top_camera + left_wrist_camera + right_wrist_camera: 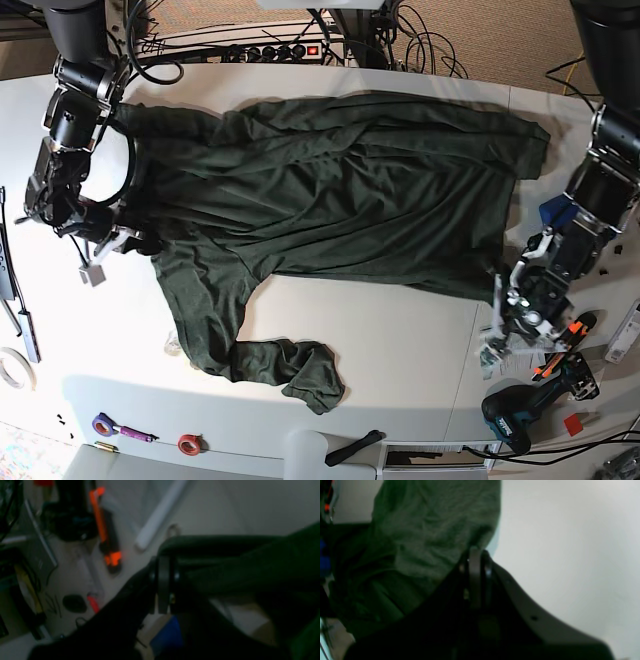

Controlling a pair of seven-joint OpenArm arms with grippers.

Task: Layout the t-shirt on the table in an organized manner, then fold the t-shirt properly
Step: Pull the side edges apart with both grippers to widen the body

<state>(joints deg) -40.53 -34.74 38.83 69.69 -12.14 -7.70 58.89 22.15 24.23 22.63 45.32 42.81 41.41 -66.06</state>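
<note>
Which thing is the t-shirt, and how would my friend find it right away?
Look at the big white table from above. Spread across its middle, between the two robot arms, lies the t-shirt: dark green, wrinkled, soft cloth with one sleeve bunched toward the near edge. It is far bigger than the small tools and tape rolls near the table's edges.

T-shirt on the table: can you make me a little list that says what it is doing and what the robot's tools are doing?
shirt: dark green t-shirt, spread wide but wrinkled
bottom part: one end bunched in a lump near the front edge
table: white table, seam line on it
right tool: right tool at the shirt's edge, shut on the cloth
left tool: left tool at the shirt's other edge, shut on the cloth
folded: not yet
</note>
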